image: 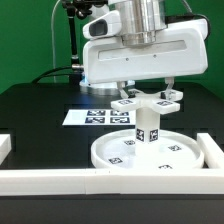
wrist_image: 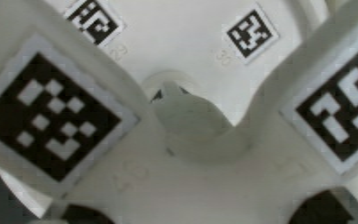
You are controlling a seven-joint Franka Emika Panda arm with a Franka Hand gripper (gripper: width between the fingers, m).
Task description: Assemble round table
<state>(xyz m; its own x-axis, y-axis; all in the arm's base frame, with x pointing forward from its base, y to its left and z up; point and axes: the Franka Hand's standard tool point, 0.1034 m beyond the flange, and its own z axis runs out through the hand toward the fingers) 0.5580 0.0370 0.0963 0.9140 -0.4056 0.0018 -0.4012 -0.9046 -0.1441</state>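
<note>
The end effector [image: 146, 97] grips the cross-shaped piece [image: 146, 103] on top of the upright leg [image: 147, 128], which stands on the disc [image: 150, 152] on the worktop [image: 40, 110]. Keep the piece level and centred while turning it.

The robot's hand [image: 145, 97] has a broad, boxy white housing with rounded corners beneath a grey metallic cylindrical wrist; black cables run behind it, and short pale fingers [image: 124, 92] hang below.
</note>
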